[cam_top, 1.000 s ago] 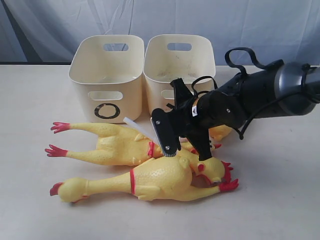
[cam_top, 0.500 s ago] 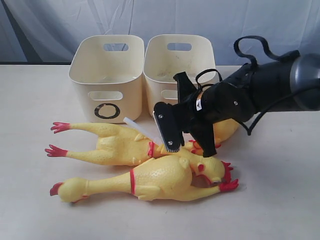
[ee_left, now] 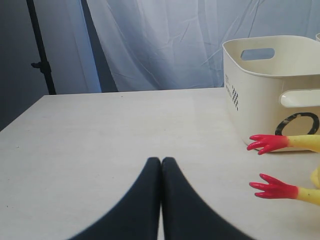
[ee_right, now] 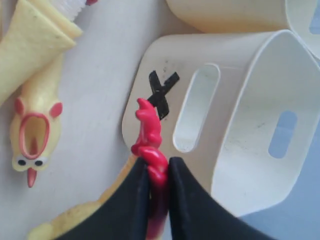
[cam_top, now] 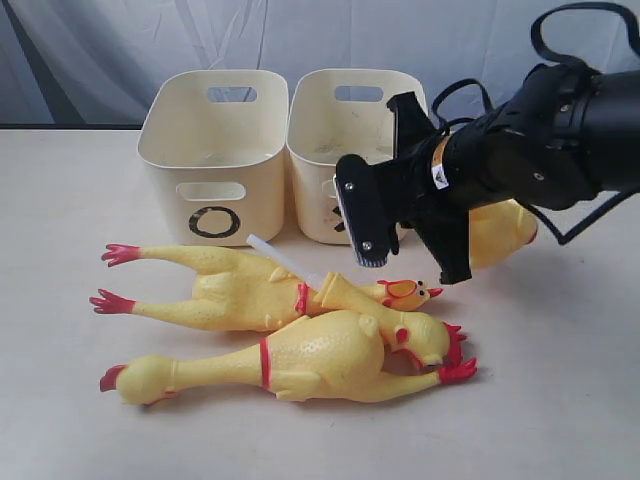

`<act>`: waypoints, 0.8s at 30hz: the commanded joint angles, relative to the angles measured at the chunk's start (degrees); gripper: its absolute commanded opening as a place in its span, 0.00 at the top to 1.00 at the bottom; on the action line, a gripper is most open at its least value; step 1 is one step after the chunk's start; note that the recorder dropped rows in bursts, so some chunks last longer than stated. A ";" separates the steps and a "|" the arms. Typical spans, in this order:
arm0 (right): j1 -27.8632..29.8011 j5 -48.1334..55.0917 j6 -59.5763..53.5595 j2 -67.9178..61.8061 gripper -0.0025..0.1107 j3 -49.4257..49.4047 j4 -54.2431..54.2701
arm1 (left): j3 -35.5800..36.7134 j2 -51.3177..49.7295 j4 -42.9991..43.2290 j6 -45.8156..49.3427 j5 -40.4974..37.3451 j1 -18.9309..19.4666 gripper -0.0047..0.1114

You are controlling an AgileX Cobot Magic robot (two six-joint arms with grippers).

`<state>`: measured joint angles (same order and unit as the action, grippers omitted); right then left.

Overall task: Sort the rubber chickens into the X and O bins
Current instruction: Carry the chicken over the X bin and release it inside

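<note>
Rubber chicken [cam_top: 500, 238] hangs by its red foot [ee_right: 149, 145] in right end effector [ee_right: 158, 172].

Black fingers [cam_top: 362, 215] of the right gripper [cam_top: 412, 270] screened most of the black X on the cream plastic tub [cam_top: 315, 190] behind them; the plump yellow rubber chicken [cam_top: 500, 235] pinched between them lay largely masked by the arm.

This looks like a robotics lab or a staged recording corner rather than a home: a pale sheet [ee_left: 165, 45] hangs in loose folds as a backdrop behind a plain cream desk [ee_left: 100, 140], a black stand pole [ee_left: 40, 50] rises beside it against a dark wall [ee_left: 15, 60], and a black robot arm [cam_top: 560, 140] with looped cables reaches over the desk
</note>
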<state>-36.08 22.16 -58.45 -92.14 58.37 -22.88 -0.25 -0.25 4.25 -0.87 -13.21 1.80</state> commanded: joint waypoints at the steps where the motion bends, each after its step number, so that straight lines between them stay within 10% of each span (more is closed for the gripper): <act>1: 0.08 0.48 4.46 4.56 0.99 0.23 3.88 | 0.25 0.25 -0.08 -0.19 -0.09 -0.30 0.96; 24: 0.08 -19.19 4.57 18.21 0.99 0.23 60.53 | 0.25 0.25 -0.08 -0.19 -0.09 -0.30 0.96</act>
<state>-36.08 10.26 -54.02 -74.88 58.37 31.72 -0.25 -0.25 4.25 -0.87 -13.21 1.80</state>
